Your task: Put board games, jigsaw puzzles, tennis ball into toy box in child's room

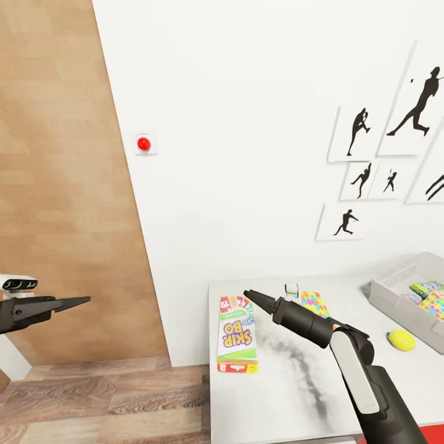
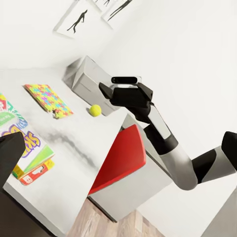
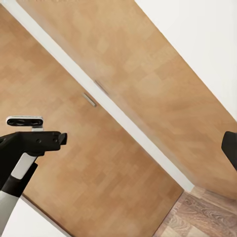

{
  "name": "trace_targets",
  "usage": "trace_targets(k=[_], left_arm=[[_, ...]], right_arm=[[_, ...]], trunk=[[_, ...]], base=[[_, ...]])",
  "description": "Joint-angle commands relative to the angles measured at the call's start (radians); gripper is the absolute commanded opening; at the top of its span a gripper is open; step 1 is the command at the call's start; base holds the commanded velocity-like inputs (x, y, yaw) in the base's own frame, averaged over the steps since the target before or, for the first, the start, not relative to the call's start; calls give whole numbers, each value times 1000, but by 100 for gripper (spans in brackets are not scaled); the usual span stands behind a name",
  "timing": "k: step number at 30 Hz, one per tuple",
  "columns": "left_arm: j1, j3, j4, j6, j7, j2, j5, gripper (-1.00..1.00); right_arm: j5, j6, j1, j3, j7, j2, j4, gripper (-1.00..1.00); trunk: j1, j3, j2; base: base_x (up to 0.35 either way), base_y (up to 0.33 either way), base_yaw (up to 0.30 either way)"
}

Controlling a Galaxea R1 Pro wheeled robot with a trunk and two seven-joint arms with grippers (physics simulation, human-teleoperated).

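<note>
Head view: the table (image 1: 296, 394) carries the toy box (image 1: 394, 299), already holding jigsaw pieces, then the SKIP BO board game (image 1: 237, 336), a loose jigsaw puzzle (image 1: 316, 303) and the tennis ball (image 1: 401, 339). The right gripper (image 1: 250, 297) hovers empty above the game box, its jaw spread hard to tell; the left gripper (image 1: 77, 301) hangs off the table, wide open. A glancing descent could shove the game box over the near edge.
</note>
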Motion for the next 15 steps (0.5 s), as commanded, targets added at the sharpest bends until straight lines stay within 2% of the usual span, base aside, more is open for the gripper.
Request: trace_targets(k=[1, 15], left_arm=[[-1, 1, 1, 11, -4, 0, 0, 100], [-1, 3, 2, 11, -4, 1, 0, 100]], right_arm=[[-4, 5, -1, 0, -1, 0, 0, 100], [-3, 9, -1, 3, -4, 0, 1, 100]], trunk=[[-4, 2, 6], [-58, 46, 104]], base=[[0, 0, 0], [0, 0, 0]])
